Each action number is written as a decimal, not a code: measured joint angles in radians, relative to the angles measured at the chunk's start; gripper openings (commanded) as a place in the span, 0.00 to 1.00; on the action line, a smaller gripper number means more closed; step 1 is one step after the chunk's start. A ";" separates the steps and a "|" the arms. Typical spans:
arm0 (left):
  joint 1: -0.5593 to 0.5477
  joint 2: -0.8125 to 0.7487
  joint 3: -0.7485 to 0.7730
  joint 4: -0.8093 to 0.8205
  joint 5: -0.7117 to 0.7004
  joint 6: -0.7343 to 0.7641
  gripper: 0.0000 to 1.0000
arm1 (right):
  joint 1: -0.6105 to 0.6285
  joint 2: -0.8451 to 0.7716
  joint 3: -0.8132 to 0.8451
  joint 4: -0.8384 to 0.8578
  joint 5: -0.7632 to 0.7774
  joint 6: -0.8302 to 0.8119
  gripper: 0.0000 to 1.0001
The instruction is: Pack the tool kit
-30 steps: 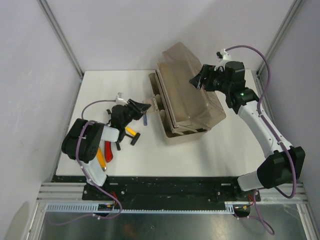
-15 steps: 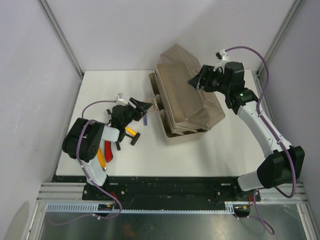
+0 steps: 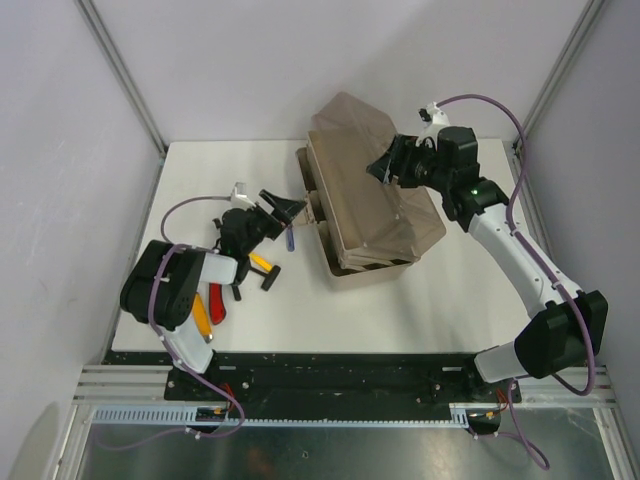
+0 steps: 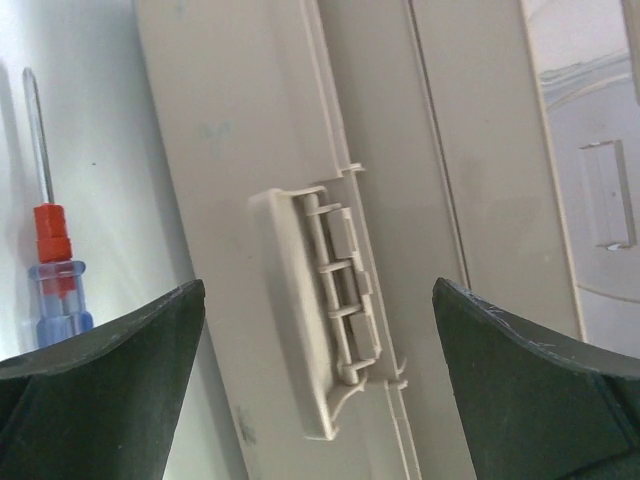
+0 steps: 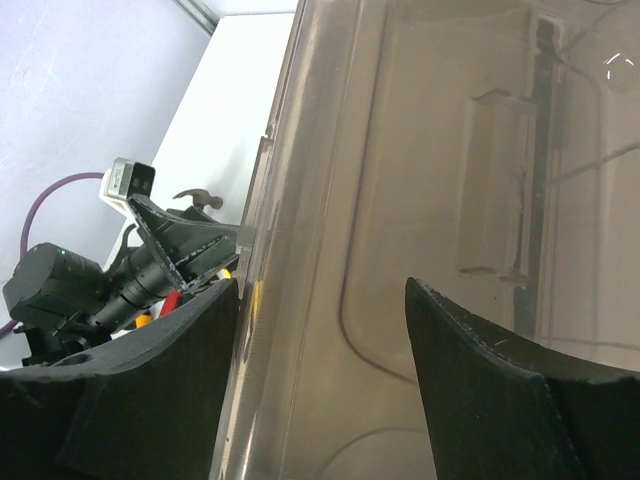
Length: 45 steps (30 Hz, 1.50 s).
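The beige toolbox (image 3: 366, 268) stands mid-table with its translucent brown lid (image 3: 352, 190) tilted over it. My right gripper (image 3: 384, 166) is open at the lid's far right part; in the right wrist view the lid (image 5: 450, 150) fills the space in front of the right gripper (image 5: 322, 290), whose jaws hold nothing. My left gripper (image 3: 286, 209) is open at the box's left end. In the left wrist view the left gripper (image 4: 318, 300) frames a beige latch (image 4: 315, 330) without touching it. A blue and red screwdriver (image 4: 55, 270) lies on the table beside the box.
More small tools lie near the left arm: a yellow-handled one (image 3: 262, 263), a red handle (image 3: 215, 303), another yellow handle (image 3: 200, 315) and a black T-shaped piece (image 3: 271, 281). The screwdriver (image 3: 289, 240) lies just below the left gripper. Frame posts stand at the table's far corners.
My left gripper has opened wide beside the box's left end. My right gripper has moved left, and the lid has tipped further over the box.
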 measured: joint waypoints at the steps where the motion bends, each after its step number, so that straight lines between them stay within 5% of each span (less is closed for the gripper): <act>1: -0.003 -0.008 -0.001 0.001 0.000 0.005 0.99 | 0.003 0.000 0.000 0.000 0.002 -0.001 0.71; 10: -0.089 -0.010 -0.013 0.002 0.010 0.022 0.98 | 0.015 0.001 0.000 0.000 0.016 -0.003 0.70; 23: -0.135 0.019 -0.032 -0.008 0.003 0.021 0.68 | 0.017 0.001 0.000 0.002 0.017 -0.003 0.70; 45: -0.134 0.019 -0.054 -0.003 0.000 0.021 0.65 | -0.247 -0.035 -0.005 0.037 -0.090 0.005 0.70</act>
